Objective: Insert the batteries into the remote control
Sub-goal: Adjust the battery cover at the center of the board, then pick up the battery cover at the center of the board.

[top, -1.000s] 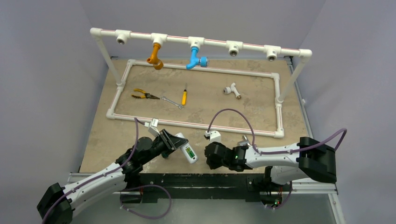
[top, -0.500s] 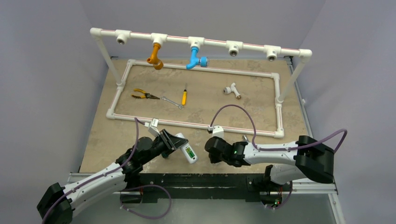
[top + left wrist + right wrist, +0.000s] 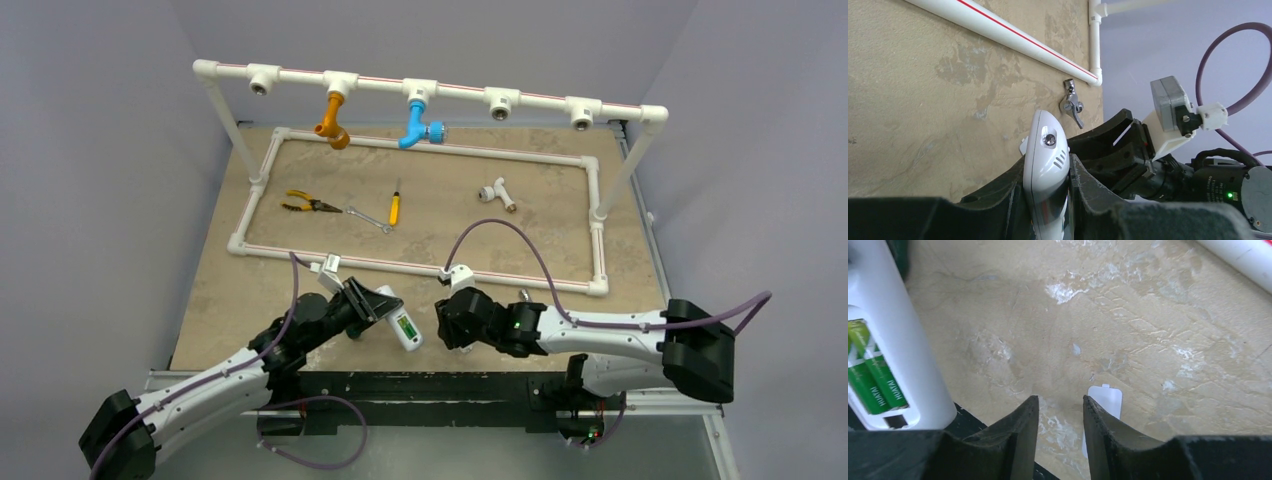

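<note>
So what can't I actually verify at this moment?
- Right wrist view: the left edge cuts off the remote control and part of the batteries.
- Right wrist view: the cover plate is partly hidden behind a finger of the right end effector.
- Left wrist view: the left end effector covers the remote control's lower body; no batteries show.

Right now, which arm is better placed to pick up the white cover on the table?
The right. The right gripper hangs open and empty over the cover. The left gripper is shut on the remote, with both batteries in it.
</note>
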Action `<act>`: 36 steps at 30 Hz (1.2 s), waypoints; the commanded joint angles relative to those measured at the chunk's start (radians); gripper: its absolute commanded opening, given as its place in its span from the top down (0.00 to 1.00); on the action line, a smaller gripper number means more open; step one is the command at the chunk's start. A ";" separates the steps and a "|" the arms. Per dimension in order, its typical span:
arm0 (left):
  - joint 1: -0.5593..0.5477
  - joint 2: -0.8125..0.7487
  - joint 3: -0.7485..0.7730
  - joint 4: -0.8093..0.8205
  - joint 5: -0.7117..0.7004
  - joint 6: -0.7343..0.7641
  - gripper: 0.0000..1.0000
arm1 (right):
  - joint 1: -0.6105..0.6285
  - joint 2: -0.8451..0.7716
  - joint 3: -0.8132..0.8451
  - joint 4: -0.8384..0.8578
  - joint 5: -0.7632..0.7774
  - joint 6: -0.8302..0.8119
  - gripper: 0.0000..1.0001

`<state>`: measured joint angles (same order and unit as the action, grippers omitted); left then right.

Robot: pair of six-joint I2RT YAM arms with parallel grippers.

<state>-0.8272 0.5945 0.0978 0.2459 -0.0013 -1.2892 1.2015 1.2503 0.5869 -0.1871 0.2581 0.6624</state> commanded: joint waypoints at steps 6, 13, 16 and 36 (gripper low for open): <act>-0.004 -0.011 0.019 0.067 -0.003 0.017 1.00 | -0.001 -0.118 0.027 -0.245 0.123 0.010 0.45; -0.004 0.032 0.019 0.114 0.024 0.012 1.00 | 0.000 -0.102 0.006 -0.239 0.063 -0.017 0.38; -0.004 0.046 0.021 0.125 0.030 0.011 1.00 | 0.000 -0.080 0.016 -0.232 0.052 -0.026 0.37; -0.004 0.039 0.025 0.108 0.026 0.012 1.00 | 0.037 0.031 0.033 -0.239 0.027 -0.011 0.59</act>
<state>-0.8272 0.6292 0.0978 0.2901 0.0185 -1.2896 1.2240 1.2697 0.5961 -0.4202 0.3115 0.6430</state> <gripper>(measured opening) 0.256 0.411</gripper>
